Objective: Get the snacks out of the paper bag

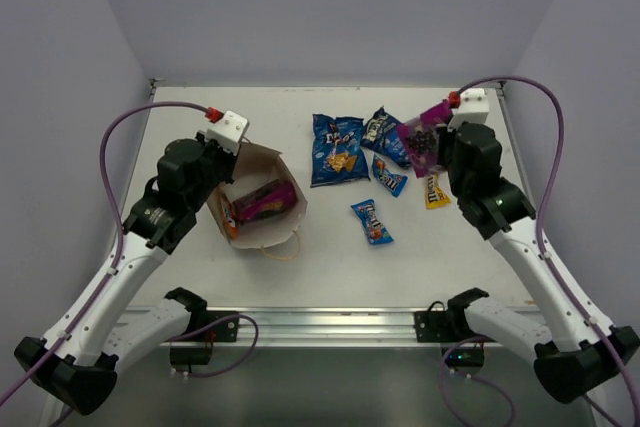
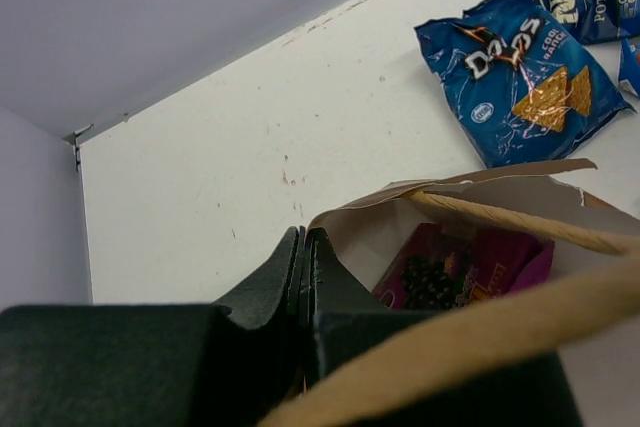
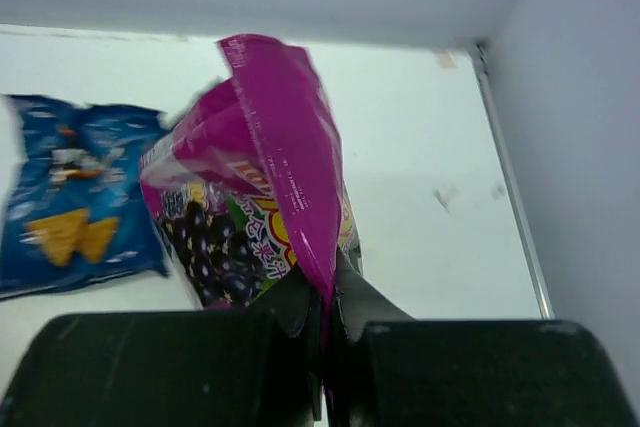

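The white table [image 1: 330, 267] carried the paper bag [image 1: 262, 169] on its left half. The bag stood upright with its mouth facing up toward the top camera and a loop handle trailing at its near side. The left gripper [image 2: 303, 272] sat at the bag's far-left rim with its jaws pressed together, apparently pinching the paper edge. Two snacks were visible inside: a purple packet [image 1: 262, 200] and an orange-red packet [image 1: 228, 213] at the left wall.

At the far right, the right gripper [image 3: 325, 299] was clamped tight on the right edge of a magenta bag [image 3: 262, 197], which hung above the table near the right wall.

Already out, near the middle, lay a blue chip bag [image 1: 337, 150], with a second blue bag [image 1: 383, 133] just to its right. Two small blue candy packs [image 1: 388, 179] [image 1: 371, 221] lay nearer, and a yellow pack [image 1: 437, 190] was below the right gripper.

The step in hand looked like setting the magenta bag down. To do it well, the arm should lower the bag over bare table to the right of the blue bags, clear of the yellow pack. It should part the jaws only once the packet touches, then lift straight up. The left hold should stay firm so the mouth is open for the next reach.
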Tool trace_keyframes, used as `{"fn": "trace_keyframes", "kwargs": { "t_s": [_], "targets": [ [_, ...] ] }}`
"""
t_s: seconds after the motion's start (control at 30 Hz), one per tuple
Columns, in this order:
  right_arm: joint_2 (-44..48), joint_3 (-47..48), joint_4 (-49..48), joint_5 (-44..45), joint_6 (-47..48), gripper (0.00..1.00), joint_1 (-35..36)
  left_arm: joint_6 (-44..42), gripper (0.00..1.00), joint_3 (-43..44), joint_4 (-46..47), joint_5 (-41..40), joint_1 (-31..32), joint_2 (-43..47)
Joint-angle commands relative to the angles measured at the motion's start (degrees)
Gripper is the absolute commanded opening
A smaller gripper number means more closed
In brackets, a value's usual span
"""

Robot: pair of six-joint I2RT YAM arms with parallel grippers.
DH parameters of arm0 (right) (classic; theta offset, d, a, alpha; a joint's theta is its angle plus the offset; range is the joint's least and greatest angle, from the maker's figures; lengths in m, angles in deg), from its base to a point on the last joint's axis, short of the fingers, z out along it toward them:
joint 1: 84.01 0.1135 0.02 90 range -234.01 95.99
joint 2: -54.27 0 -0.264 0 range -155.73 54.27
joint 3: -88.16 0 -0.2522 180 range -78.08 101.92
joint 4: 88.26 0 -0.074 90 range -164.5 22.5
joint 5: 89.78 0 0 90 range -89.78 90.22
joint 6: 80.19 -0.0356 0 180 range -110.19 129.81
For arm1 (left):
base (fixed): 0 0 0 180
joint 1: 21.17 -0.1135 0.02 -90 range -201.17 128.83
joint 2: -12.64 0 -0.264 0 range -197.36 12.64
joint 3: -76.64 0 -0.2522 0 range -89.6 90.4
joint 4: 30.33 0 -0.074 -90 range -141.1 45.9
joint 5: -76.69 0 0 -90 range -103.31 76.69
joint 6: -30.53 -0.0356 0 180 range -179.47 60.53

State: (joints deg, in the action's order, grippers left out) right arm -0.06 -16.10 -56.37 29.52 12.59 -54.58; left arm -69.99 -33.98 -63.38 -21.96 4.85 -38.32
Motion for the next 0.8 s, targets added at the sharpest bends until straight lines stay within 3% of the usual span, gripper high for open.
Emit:
{"fn": "trace_keyframes", "kwargs": {
  "t_s": [0.0, 0.1, 0.4, 0.43, 0.5, 0.53, 0.67, 0.77],
  "targets": [
    [-2.17, -0.54, -2.66, -0.45, -12.7, 0.0, -10.94, -0.55, 0.0, 3.1, 8.74, -1.73, 0.08, 1.04],
    [-8.83, 0.6, -3.01, -4.42, -16.67, 0.0, -21.76, -0.38, 0.0, 2.22, 8.83, -1.46, 0.08, 2.09],
    [-25.64, -1.95, -8.99, -6.27, -14.48, 0.01, -30.82, 0.15, 0.0, 0.2, 8.39, 2.23, 0.08, 3.5],
    [-26.87, -1.08, -7.95, -6.18, -13.52, 0.13, -30.92, 0.07, 0.0, 0.02, 8.39, 2.49, 0.08, 3.5],
    [-28.55, 0.68, -3.92, -7.58, -12.98, 0.29, -30.75, -0.02, 0.0, -0.07, 8.22, 3.19, 0.08, 3.41],
    [-28.03, 1.65, -3.2, -8.98, -12.29, 0.44, -30.57, -0.02, 0.0, -0.07, 8.21, 3.37, 0.08, 3.41],
    [-19.43, 2.18, -3.36, -13.73, -7.98, 0.79, -25.49, -0.29, 0.0, 0.37, 8.04, 4.6, 0.08, 2.8],
    [-13.37, 6.83, -1.08, -18.91, -3.24, 0.84, -15.77, -0.55, 0.0, 0.64, 7.69, 5.83, 0.08, 2.27]
  ]
}}
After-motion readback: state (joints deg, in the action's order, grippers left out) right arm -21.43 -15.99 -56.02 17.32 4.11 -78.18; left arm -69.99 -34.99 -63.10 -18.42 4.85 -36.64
